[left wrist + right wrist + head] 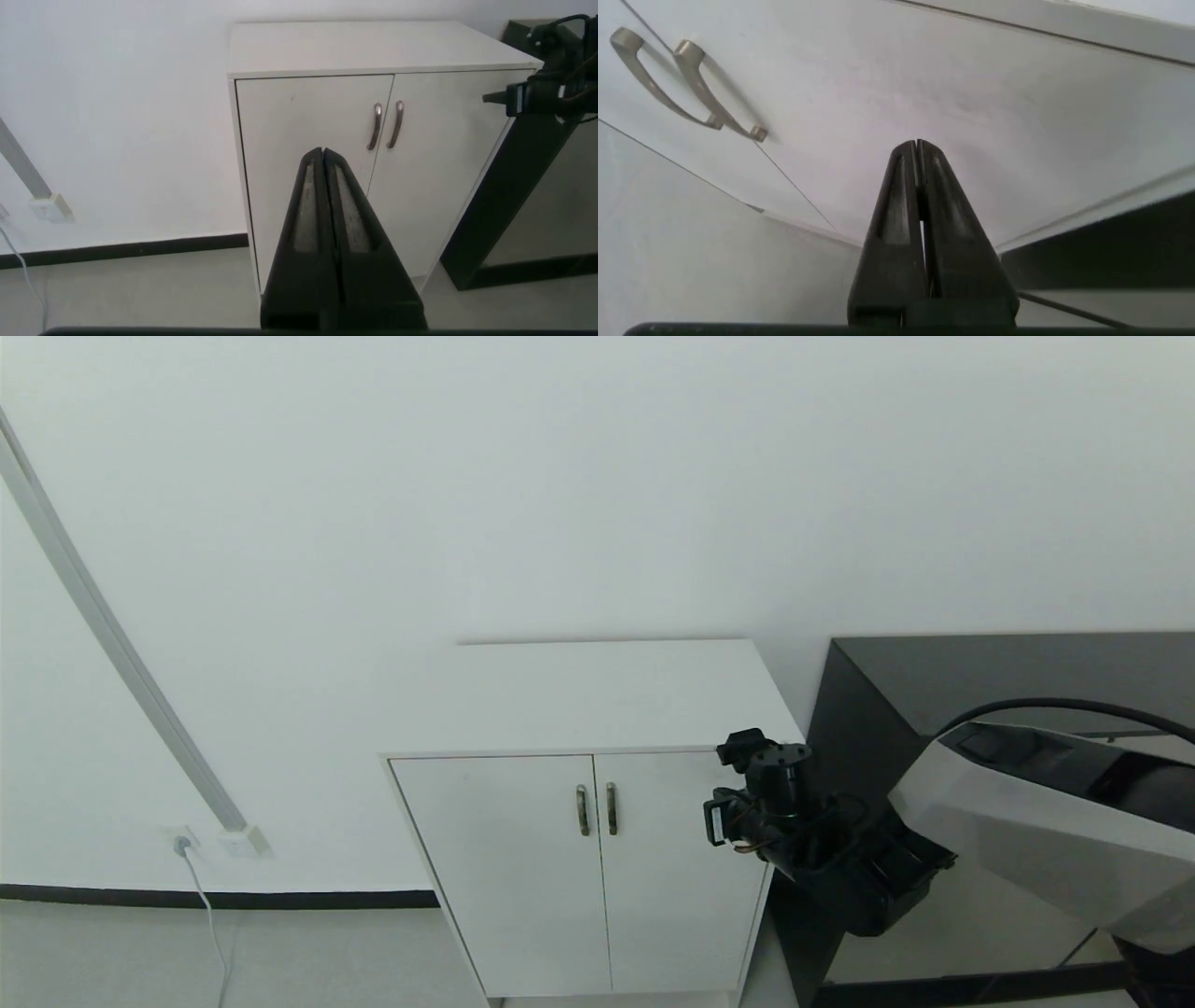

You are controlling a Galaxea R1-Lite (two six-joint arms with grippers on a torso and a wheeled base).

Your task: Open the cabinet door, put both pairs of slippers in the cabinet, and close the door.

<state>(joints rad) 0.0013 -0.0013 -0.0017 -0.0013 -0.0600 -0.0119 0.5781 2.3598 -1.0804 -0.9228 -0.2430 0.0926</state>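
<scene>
1. The right pincer has its fingers pressed together, gripping nothing. It sits close in front of the cabinet's right door, toward that door's outer edge.
2. The left pincer is likewise closed and empty. It points at the cabinet from well apart.
3. The white cabinet stands on the floor against the wall. Both doors are closed, and the two handles hang upright side by side at the centre seam.
4. A dark table stands just beside the cabinet on the robot's right.
5. A wall socket with a plugged cable sits low on the wall to the left.
</scene>
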